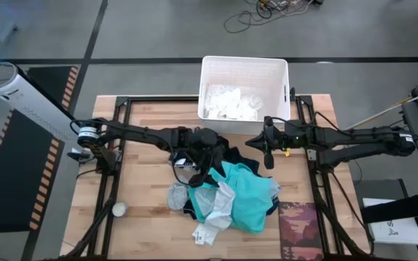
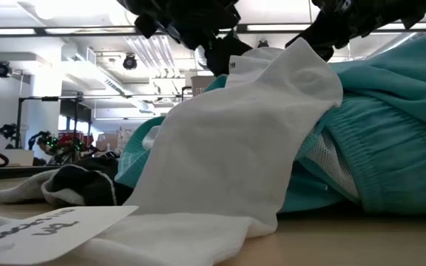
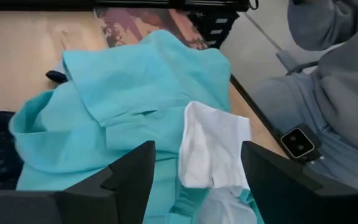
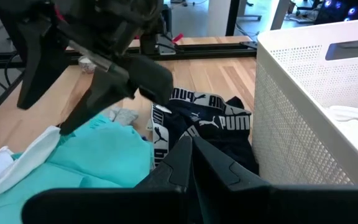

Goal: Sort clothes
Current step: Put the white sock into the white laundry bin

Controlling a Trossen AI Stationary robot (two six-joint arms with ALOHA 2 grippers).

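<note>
Your left end effector [image 3: 194, 171] hangs with fingers partly open — your right end effector [image 4: 191, 152] sits pinched together, arm stretched inward.

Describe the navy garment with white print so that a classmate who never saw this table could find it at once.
Start at the white basket at the table's far edge. Just in front of it, behind the teal garment, lies the navy garment. Only it carries bold white lettering on grey bands.

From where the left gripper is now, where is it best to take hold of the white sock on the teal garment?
Probably the raised fold of the white sock, lying on the teal garment. It humps up between the open fingers of the left gripper, so a short move straight ahead from the wrist side and a pinch across that ridge should lift it alone. Too deep a bite may catch the teal cloth.
</note>
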